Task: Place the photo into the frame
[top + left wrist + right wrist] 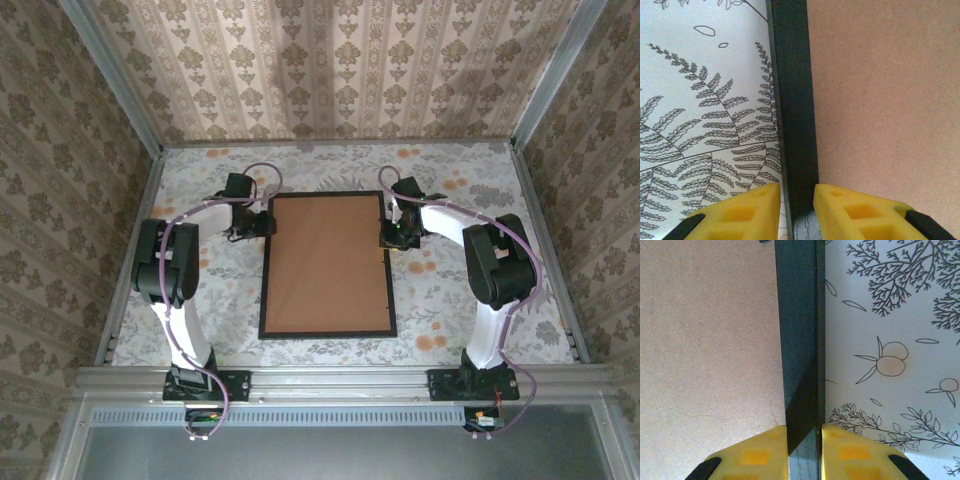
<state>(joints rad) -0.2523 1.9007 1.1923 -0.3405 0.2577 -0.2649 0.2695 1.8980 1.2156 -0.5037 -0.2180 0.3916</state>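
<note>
Right gripper [804, 430] clamps frame [797, 330] — brown board [710, 340] inside.

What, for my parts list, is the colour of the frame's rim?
Black; the top external view shows it best, the frame ringing a brown board.

Both the left arm [170, 270] and the right arm [495, 265] have white tubular links joined by bulky black joint housings. A thin lilac cable [262, 168] loops along each, outside the casing. Each ends in a black base plate [205, 383]. The left gripper [796, 200] and right gripper [804, 440] carry yellow fingers [750, 212] with square recessed pockets, backed by black.
</note>
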